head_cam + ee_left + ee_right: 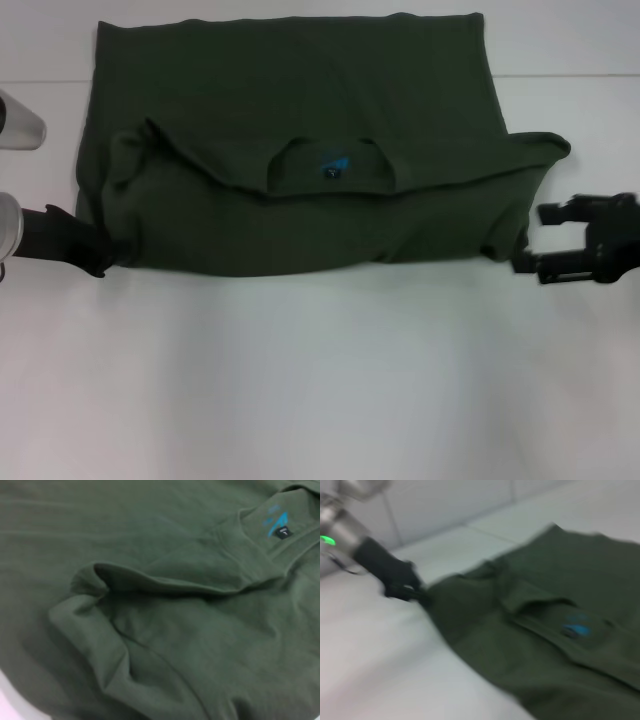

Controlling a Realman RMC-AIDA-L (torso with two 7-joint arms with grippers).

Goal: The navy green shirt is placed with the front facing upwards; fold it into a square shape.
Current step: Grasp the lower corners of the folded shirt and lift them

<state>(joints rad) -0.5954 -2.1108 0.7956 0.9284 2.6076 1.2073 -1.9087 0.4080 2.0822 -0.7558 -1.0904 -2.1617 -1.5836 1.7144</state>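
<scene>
— Right, where does the fold stand?

— The navy green shirt (300, 170) lies on the white table (320, 380), already doubled over: the collar (335, 165) with its small neck label (332, 172) sits on the upper layer, roughly midway between the two grippers. I'd judge one fold laid down and the squaring-up yet to come.

— And the grippers?

— The left gripper (100, 255) is at the shirt's near corner on its own side, touching the cloth; the fingertips are closed on the fabric, pinching it. The right gripper (530, 238) sits just beside the opposite near corner, jaws apart, holding nothing.

— Next move?

— Probably a sideways fold to bring the long rectangle toward a square. That calls for a firm pinch through both layers at each corner, or the bunched sleeve (100, 630) beside the left gripper will slip loose.
</scene>
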